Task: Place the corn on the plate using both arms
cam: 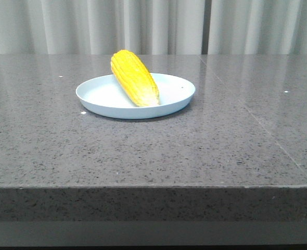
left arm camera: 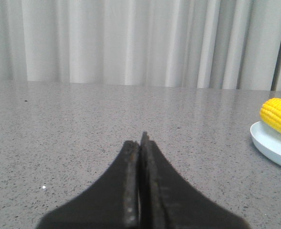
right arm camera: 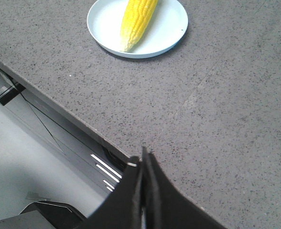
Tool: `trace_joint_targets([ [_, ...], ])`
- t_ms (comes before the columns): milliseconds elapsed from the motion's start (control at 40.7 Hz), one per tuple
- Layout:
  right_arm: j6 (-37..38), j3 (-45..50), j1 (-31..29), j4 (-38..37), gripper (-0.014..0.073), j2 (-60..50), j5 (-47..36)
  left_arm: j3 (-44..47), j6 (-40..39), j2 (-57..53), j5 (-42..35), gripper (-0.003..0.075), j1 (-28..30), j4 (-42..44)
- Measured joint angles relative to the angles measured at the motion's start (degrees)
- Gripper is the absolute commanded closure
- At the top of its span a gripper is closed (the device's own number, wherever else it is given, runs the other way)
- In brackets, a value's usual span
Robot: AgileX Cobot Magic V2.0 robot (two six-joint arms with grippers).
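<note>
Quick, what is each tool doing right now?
Left tool: closed, holding nothing.
Right tool: closed, holding nothing.

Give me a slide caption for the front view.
Corn resting on the plate atop a speckled grey table, no arms in view.

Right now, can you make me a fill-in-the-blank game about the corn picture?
1. The corn is lying on the ____.
2. The plate sits on a speckled ____ table.
3. The left gripper and the right gripper are both ____.
4. The corn's color is bright ____.

Missing words: plate; gray; shut; yellow
</note>
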Motion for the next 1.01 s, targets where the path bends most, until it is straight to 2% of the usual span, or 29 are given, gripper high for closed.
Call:
trace_joint_targets([
  [393,0.0,0.6,0.0,0.0,0.0662,-0.7,-0.3,0.0,0.0,0.0,-0.1,0.0741,0.0,0.0],
  [491,0.0,3.8,-3.2,0.1,0.0662,-3.7,-3.1,0.0,0.0,0.0,-0.1,0.0741,0.0,0.0],
  [761,0.0,25.0,-20.6,0.1,0.0662,-17.5,-25.9,0.0,0.0,0.0,-0.1,0.0741,0.0,0.0],
  [1006,0.0,41.2,-26.6,0.1,0.0662,-27.7,-42.9,0.0,0.0,0.0,-0.1,0.0741,0.0,0.0],
])
